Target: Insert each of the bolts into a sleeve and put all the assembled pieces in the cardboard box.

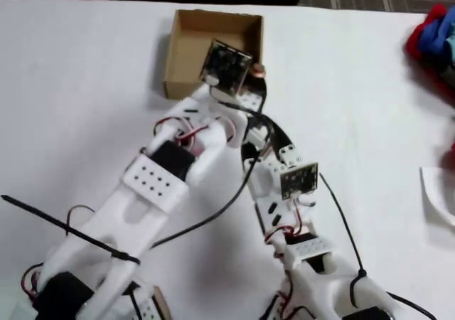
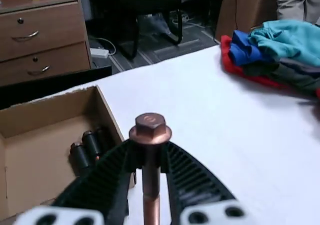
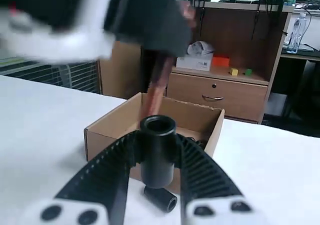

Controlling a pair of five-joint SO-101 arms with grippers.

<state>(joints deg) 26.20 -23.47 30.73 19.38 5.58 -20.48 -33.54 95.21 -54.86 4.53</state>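
Left tool [image 2: 149,157] clamped on copper bolt [image 2: 150,130], right tool [image 3: 158,141] clamped on black sleeve [image 3: 158,155], bolt shaft just above sleeve mouth, cardboard box [image 3: 106,130] beyond both tools, loose sleeve [image 3: 161,198] on tabletop [image 3: 40,115] beneath right tool.

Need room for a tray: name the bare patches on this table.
Bare: white tabletop left of the brown cardboard box, and between it and the red-and-blue cloth pile. Crowded: beside the box, where the copper bolt and black sleeve are held.
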